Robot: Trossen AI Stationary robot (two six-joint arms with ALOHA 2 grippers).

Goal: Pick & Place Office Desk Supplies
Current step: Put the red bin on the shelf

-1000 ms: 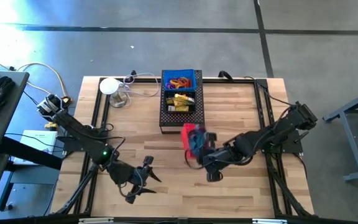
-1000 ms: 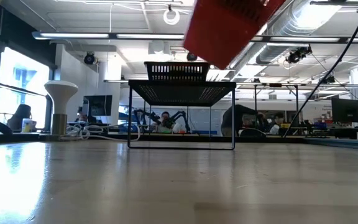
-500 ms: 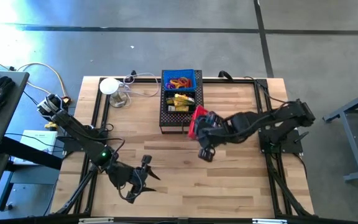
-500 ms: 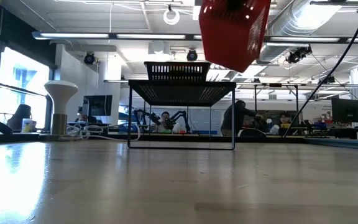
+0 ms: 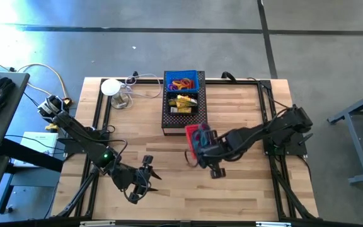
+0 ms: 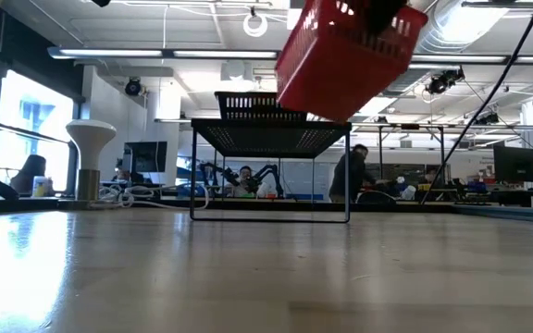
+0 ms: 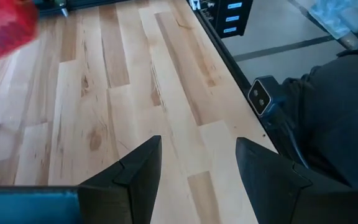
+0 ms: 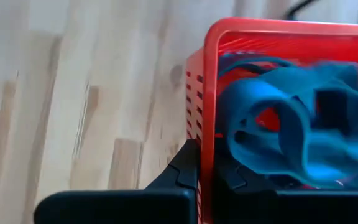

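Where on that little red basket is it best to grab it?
By its thin upper rim, from the side, one finger inside the wall and one outside. The right pincer holds the red basket this way. The rim is narrow and stiff; the blue bands fill the inside.

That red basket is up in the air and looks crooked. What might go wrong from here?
Two things, I think. The red basket hangs tilted in the low view, so the blue bands inside might slide out. The right gripper pinches only the basket's thin rim, a grip that may slip or twist. The black organizer stands close by, so a swing could knock it. The left gripper waits open over the table.
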